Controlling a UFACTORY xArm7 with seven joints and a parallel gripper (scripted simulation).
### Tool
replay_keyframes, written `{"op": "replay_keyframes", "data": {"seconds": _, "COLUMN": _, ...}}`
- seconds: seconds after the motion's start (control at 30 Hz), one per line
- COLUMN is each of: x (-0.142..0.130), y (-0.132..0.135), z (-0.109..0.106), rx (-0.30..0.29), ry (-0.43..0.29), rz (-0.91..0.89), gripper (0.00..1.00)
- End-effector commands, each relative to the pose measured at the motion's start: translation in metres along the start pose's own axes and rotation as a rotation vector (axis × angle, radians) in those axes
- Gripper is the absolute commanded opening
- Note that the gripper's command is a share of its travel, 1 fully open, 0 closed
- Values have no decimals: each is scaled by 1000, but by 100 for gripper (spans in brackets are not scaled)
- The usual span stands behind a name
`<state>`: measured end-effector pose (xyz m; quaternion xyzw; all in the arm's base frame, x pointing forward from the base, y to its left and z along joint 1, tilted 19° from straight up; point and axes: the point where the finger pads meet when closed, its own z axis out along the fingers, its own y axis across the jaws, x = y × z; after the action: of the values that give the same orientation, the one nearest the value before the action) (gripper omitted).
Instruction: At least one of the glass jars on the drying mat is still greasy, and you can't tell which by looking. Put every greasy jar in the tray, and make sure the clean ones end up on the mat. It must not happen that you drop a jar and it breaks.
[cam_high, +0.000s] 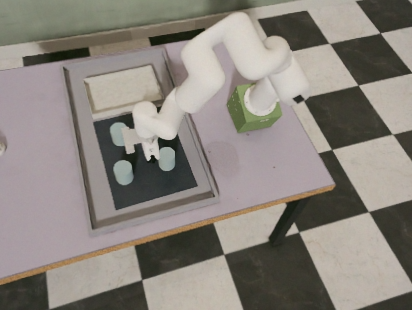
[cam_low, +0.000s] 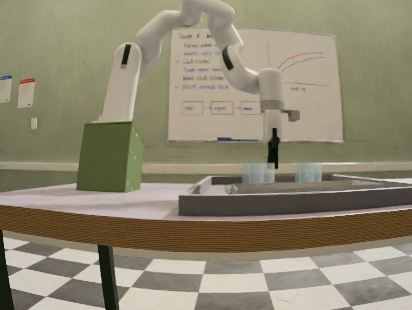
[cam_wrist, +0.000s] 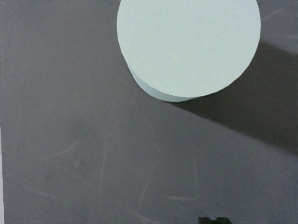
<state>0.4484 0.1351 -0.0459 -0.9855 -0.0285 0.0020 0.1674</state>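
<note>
Hand (cam_high: 152, 159) (cam_low: 273, 167) (cam_wrist: 215, 220) shut and holding nothing above the mat (cam_high: 152, 192), I should nudge each jar (cam_high: 167, 159) (cam_wrist: 189, 45) on the mat low and gently, comparing slip.

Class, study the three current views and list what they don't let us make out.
- Which jars are greasy: all look alike in the top view.
- The far side of the jar in the wrist view: cut off by the upper edge.
- The white object at the top view's left edge: mostly out of frame.
- The whiteboard's small writing: blurred in the exterior view.
</note>
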Motion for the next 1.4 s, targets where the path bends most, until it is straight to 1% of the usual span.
{"op": "replay_keyframes", "data": {"seconds": 0.0, "x": 2, "y": 0, "z": -2, "rx": 0, "ry": 5, "rz": 0, "gripper": 0}}
{"op": "replay_keyframes", "data": {"seconds": 0.83, "x": 2, "y": 0, "z": -2, "rx": 0, "ry": 5, "rz": 0, "gripper": 0}}
{"op": "replay_keyframes", "data": {"seconds": 0.87, "x": 2, "y": 0, "z": -2, "rx": 0, "ry": 5, "rz": 0, "gripper": 100}}
{"op": "replay_keyframes", "data": {"seconds": 1.37, "x": 2, "y": 0, "z": -2, "rx": 0, "ry": 5, "rz": 0, "gripper": 100}}
